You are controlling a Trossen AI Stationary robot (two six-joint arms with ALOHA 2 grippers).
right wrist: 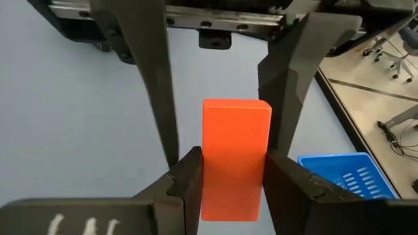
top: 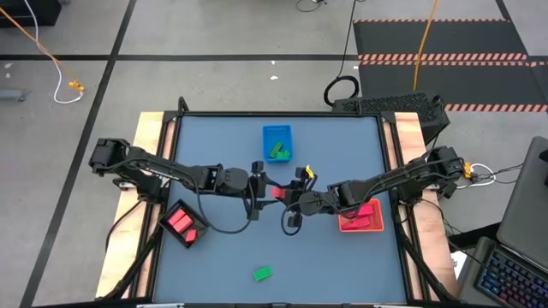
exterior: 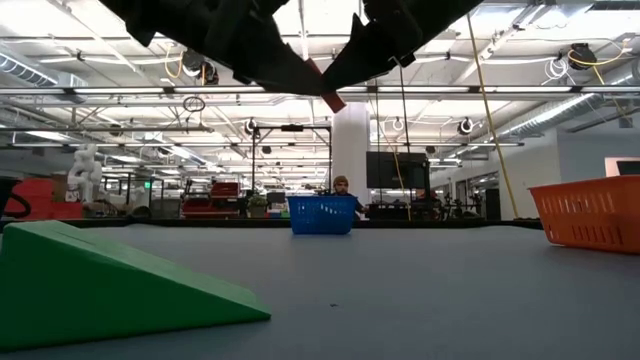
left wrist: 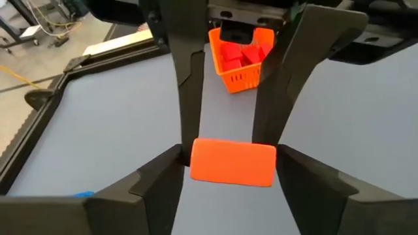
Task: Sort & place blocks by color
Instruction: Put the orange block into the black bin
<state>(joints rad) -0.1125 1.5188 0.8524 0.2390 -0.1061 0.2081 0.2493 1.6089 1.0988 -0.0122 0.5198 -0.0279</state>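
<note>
While the right pincer (right wrist: pixel 232 179) grips the red block (right wrist: pixel 234 156), the left pincer's (left wrist: pixel 228 160) fingers apparently flank it.

Block (top: pixel 277 193) mid-table between left end effector (top: pixel 259 183) and right end effector (top: pixel 288 198), above table (top: pixel 342 145).

Overhead, table-level, two wrist views (close); share red block (right wrist: pixel 235 156).

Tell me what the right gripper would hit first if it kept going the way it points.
Likely the left gripper: its fingers stand directly ahead, flanking the red block that the right gripper pinches. Depth unclear.
</note>
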